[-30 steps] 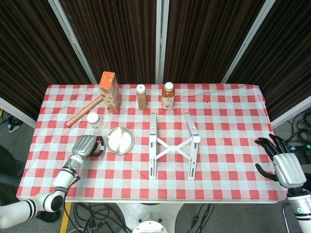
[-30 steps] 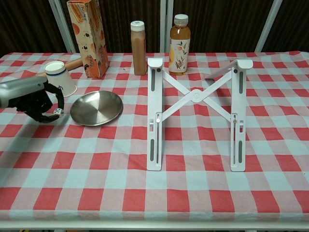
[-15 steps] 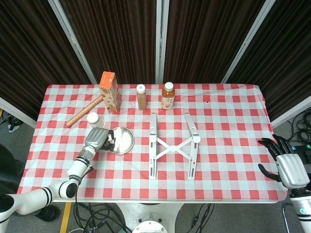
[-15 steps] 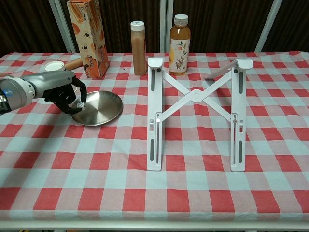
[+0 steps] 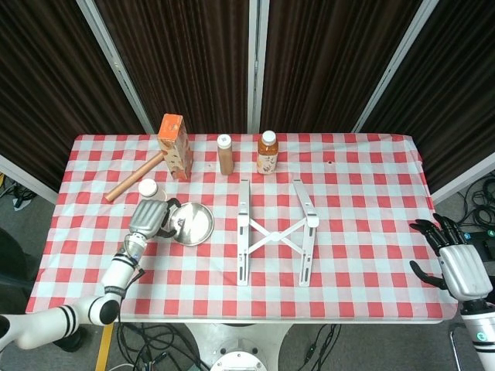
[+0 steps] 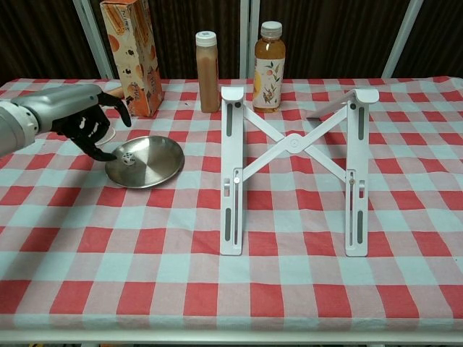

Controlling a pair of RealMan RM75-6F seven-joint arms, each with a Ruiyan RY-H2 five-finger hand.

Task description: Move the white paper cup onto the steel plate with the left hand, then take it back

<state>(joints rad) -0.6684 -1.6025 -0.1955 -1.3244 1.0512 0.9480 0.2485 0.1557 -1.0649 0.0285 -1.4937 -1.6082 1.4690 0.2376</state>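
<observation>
The white paper cup [image 5: 147, 187] stands upside down on the checked cloth, just back-left of the steel plate [image 5: 195, 225]. My left hand [image 5: 150, 217] hovers right in front of the cup with its fingers spread and curved, holding nothing that I can see. In the chest view this left hand [image 6: 78, 116] covers nearly all of the cup, and its lowest fingertip hangs over the left rim of the plate [image 6: 155, 165]. My right hand [image 5: 461, 265] is open, fingers apart, beyond the table's right edge.
A white folding stand [image 5: 274, 232] lies right of the plate. At the back stand an orange carton [image 5: 175, 146], a brown bottle [image 5: 225, 154] and a tea bottle [image 5: 267, 152]. A wooden stick [image 5: 130, 181] lies behind the cup.
My left hand moved from front-left of the plate to the plate's rim, then back and left up against the cup. The cup and plate stayed put. The right hand barely moved.
</observation>
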